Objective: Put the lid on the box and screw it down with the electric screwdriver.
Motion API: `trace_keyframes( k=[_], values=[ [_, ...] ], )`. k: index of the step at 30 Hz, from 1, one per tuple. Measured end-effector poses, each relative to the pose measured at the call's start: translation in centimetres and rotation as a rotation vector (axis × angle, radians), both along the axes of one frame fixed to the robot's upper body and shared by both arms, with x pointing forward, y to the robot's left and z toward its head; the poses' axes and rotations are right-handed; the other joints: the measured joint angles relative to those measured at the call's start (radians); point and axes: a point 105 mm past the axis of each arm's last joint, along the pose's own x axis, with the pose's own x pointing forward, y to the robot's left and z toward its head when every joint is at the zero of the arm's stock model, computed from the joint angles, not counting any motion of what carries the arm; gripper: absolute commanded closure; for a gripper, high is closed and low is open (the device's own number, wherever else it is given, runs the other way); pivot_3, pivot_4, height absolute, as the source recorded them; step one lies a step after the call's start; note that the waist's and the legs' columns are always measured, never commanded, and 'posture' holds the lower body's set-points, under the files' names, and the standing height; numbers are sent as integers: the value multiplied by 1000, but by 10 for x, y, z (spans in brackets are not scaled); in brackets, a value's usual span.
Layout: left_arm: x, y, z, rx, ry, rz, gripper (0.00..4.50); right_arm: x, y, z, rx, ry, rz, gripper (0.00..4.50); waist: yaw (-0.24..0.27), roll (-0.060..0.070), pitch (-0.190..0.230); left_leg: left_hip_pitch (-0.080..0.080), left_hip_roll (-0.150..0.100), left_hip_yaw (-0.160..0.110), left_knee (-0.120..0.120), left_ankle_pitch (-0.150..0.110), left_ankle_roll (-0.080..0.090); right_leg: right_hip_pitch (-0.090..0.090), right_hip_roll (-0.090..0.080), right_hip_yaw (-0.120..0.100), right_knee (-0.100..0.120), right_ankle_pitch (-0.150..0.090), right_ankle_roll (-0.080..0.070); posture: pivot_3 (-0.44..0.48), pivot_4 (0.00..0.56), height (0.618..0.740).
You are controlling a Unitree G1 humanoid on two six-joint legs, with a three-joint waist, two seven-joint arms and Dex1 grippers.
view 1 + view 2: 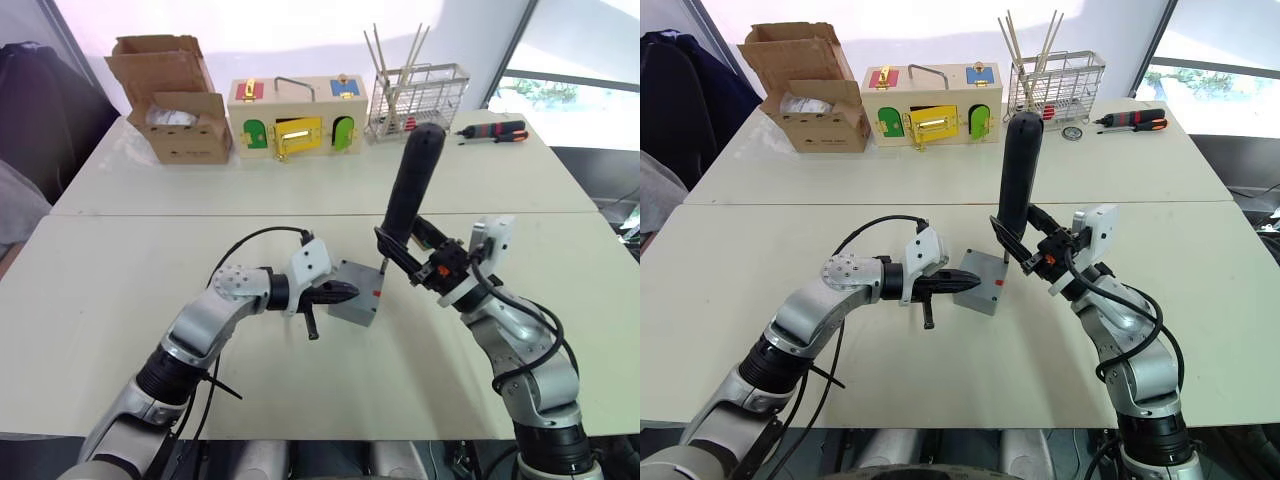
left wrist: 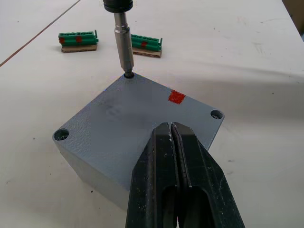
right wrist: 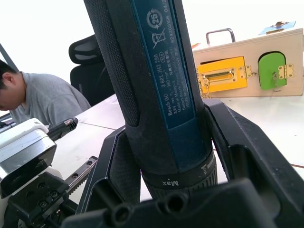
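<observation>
Wooden box [image 1: 297, 116], carton [image 1: 178, 100] and rack [image 1: 416, 102] stand well behind the box [image 1: 355, 292].

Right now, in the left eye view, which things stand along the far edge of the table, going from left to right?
Cardboard carton → wooden box with coloured doors → wire rack holding thin sticks → red-and-black hand screwdriver.

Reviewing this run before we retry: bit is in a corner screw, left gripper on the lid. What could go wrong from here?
1. The left gripper presses shut fingers on the lid but clamps nothing, so torque could spin the box.
2. The electric screwdriver leans in the right gripper; its bit could cam out of the corner screw.
3. Two other corner holes look unfilled; the lid may seat unevenly.
</observation>
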Motion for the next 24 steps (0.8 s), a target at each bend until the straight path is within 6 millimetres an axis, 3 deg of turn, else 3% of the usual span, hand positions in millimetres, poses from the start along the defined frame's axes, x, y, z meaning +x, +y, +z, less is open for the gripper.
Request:
trace_keyframes(
  k=[11, 15, 20, 24],
  values=[
    [1, 1, 1, -9, -2, 2, 4500, 4, -10, 17, 7, 29, 11, 2642, 2, 1, 1, -1, 0, 0, 0, 0, 0, -1, -1, 0, -1, 0, 0, 0, 150, 730],
    [3, 10, 3, -26, 8, 30, 4500, 6, -17, 47, 20, 30, 31, 2642, 1, 6, 5, -4, 0, 0, 0, 0, 0, -4, -1, 1, 0, 0, 0, 0, 150, 730],
    [5, 14, 9, -91, 27, 63, 4500, 1, -15, 112, 66, -109, 93, 2642, 1, 7, 11, -5, 0, 0, -2, 0, 0, -6, -1, 0, 0, 0, 0, 0, 150, 730],
    [9, 17, 17, -129, 17, 101, 4500, 4, -13, 107, 87, -36, 100, 2642, 1, 6, 11, -5, -1, 2, -2, 0, 0, -6, -2, 1, -1, 0, 0, 0, 150, 730]
  ],
)
